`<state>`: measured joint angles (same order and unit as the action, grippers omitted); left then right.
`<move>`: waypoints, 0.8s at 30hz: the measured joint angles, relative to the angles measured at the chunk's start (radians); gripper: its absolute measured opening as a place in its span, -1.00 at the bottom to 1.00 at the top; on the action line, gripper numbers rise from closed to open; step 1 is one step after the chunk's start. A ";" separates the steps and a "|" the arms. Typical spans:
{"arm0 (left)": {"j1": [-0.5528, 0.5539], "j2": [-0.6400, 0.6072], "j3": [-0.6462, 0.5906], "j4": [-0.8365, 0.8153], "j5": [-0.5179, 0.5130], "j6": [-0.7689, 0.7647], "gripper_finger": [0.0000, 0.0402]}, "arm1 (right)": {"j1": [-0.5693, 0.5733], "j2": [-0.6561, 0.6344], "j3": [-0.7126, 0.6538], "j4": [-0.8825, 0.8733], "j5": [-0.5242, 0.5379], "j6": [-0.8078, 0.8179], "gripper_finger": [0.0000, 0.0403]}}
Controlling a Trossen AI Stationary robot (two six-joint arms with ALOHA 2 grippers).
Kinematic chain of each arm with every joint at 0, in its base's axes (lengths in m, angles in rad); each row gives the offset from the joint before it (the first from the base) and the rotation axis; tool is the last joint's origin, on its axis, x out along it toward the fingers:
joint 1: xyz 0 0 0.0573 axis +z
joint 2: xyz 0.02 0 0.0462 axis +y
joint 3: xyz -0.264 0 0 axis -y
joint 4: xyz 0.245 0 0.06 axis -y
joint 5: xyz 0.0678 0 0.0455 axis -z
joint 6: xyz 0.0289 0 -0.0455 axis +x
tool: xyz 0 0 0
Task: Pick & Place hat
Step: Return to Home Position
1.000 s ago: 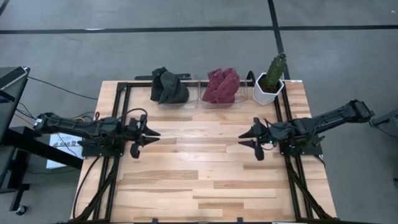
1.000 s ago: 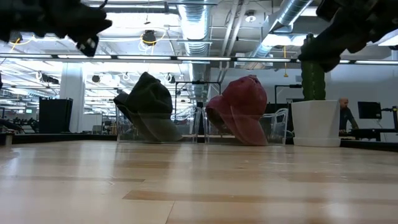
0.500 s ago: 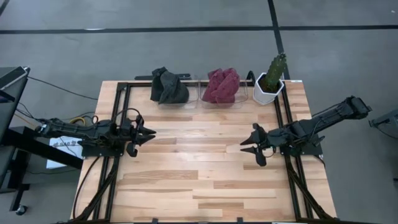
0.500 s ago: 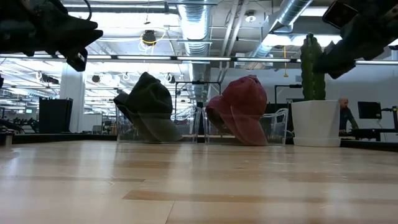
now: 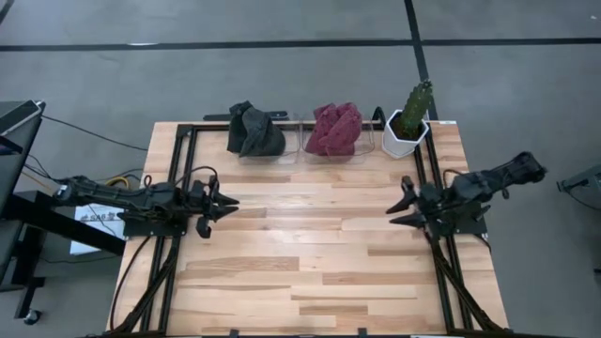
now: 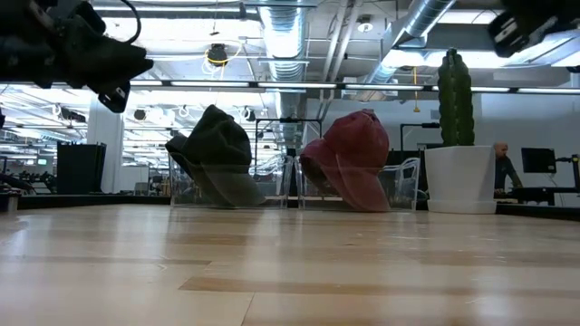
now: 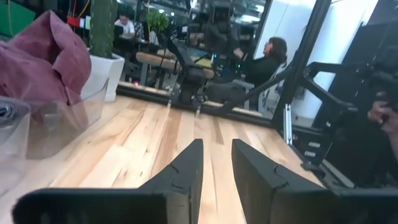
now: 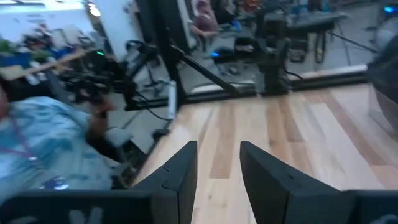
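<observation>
Two hats rest in clear bins at the table's far edge: a dark green hat [image 5: 254, 131] [image 6: 213, 149] and, to its right, a maroon hat [image 5: 334, 130] [image 6: 349, 154] [image 7: 46, 59]. My left gripper [image 5: 228, 202] [image 7: 216, 144] hovers level over the table's left side, well short of the hats. It is open, with a narrow gap and nothing between its fingers. My right gripper [image 5: 394, 208] [image 8: 217, 146] hovers over the right side, also open and holding nothing. In the low view it shows only at the top right corner [image 6: 521, 27].
A cactus in a white pot [image 5: 408, 122] [image 6: 456, 136] stands at the far right, beside the maroon hat's bin. Black frame rails [image 5: 188, 160] run along both table sides. Bare wood [image 5: 300, 235] lies between the grippers. People sit in the room beyond.
My right gripper has drawn back toward the table's right edge and risen, leaving most of the low view. My left gripper has sunk a little and stayed near the left side. Both hats have kept still.
</observation>
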<state>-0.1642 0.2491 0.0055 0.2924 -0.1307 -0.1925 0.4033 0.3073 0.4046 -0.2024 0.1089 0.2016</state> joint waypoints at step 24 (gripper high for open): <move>0.000 0.098 0.000 0.025 0.001 0.000 -0.59 | 0.033 -0.304 -0.336 0.058 0.022 -0.018 -0.44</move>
<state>-0.1646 0.3470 0.0055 0.3171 -0.1295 -0.1924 0.4362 0.0035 0.0688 -0.1448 0.1309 0.1836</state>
